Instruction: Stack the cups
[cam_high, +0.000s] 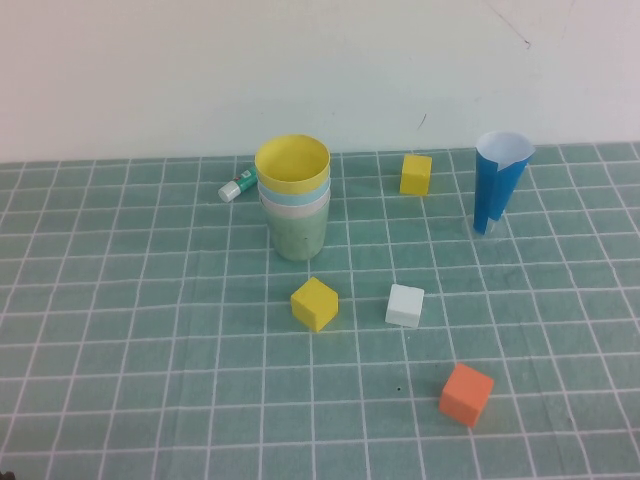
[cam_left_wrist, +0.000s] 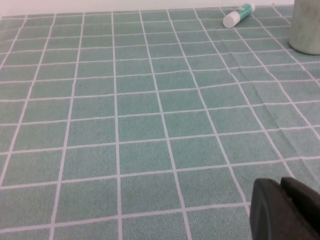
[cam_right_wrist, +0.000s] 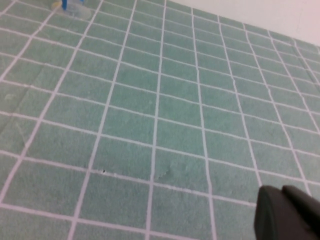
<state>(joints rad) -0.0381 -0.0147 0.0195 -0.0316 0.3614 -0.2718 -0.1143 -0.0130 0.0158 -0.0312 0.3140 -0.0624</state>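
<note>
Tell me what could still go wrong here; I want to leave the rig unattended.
The cups already sit nested and upright, both arms pulled back. Left pincer and right pincer are shut, high over the mat. Risks: a sweeping arm could topple the tall stack, or the paper cone; the glue stick lying beside the stack could roll if nudged.

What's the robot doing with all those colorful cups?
Right now nothing is being held. The cups already sit nested in one stack, yellow on top, pale green at the bottom, near the far side of the table. The left gripper and right gripper are both shut, high over bare mat, away from the stack.
</note>
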